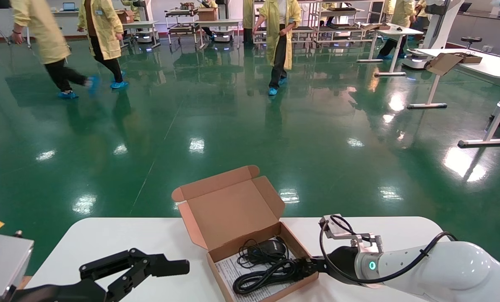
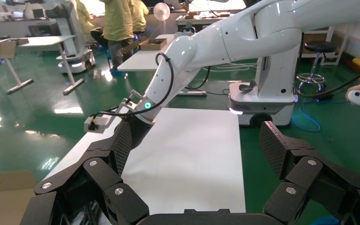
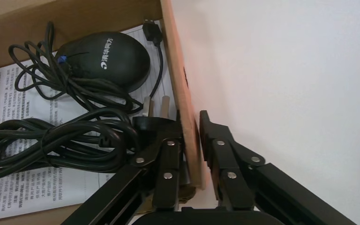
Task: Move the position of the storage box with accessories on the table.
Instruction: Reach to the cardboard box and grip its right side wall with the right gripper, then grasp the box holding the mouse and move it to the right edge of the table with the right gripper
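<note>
The right gripper [image 3: 191, 140] pinched the storage box [image 1: 250, 235] wall, 1 finger inside beside the cable [image 3: 51, 145]; grasp looked made, the move remained, left gripper [image 1: 149, 268] idled wide open.

Storage box [image 1: 233, 214]: plain brown cardboard. Mouse [image 3: 104, 58] and bundled cable [image 3: 51, 145]: black, beside the black right gripper [image 3: 192, 140]. Paper sheet [image 3: 9, 98]: white, black print.

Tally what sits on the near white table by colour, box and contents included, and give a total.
Brown: 1, the storage box, lid open.
Black: 2, the mouse and the bundled cable, both inside the box.
White: 1, the printed sheet under them.
Total: 4.
The right gripper grips the box's side wall; the left gripper hangs open higher up.
</note>
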### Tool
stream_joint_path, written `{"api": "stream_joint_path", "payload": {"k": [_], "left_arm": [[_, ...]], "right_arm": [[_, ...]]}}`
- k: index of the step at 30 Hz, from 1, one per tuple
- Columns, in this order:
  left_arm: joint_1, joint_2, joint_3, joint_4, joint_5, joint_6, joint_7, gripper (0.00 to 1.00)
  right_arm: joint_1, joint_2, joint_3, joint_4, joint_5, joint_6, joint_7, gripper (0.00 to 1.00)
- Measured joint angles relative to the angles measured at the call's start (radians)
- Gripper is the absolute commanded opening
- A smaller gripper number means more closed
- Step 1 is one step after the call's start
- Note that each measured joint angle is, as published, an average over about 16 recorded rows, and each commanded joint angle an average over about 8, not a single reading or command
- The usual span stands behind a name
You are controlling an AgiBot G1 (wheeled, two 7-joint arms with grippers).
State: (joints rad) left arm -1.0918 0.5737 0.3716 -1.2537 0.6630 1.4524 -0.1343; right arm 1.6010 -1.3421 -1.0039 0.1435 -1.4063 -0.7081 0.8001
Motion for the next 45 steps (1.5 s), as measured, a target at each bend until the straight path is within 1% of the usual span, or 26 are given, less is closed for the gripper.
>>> {"api": "stream_joint_path", "payload": {"k": [10,19,24,34,40,45], "left_arm": [[0.000,0.000,0.000,0.000,0.000,0.000,0.000,1.00],[0.000,0.000,0.000,0.000,0.000,0.000,0.000,1.00],[0.000,0.000,0.000,0.000,0.000,0.000,0.000,1.00],[0.000,0.000,0.000,0.000,0.000,0.000,0.000,1.00],[0.000,0.000,0.000,0.000,0.000,0.000,0.000,1.00],[0.000,0.000,0.000,0.000,0.000,0.000,0.000,1.00]], "right_arm": [[0.032,0.012,0.000,-0.024,0.008,-0.041,-0.050,0.00],[0.093,0.047,0.004,-0.043,0.014,-0.115,-0.098,0.00],[0.150,0.080,0.004,-0.049,0.015,-0.174,-0.121,0.00],[0.292,0.168,-0.003,-0.057,0.001,-0.283,-0.153,0.00],[0.375,0.220,-0.013,-0.065,-0.016,-0.323,-0.167,0.00],[0.431,0.259,-0.023,-0.076,-0.033,-0.343,-0.182,0.00]]}}
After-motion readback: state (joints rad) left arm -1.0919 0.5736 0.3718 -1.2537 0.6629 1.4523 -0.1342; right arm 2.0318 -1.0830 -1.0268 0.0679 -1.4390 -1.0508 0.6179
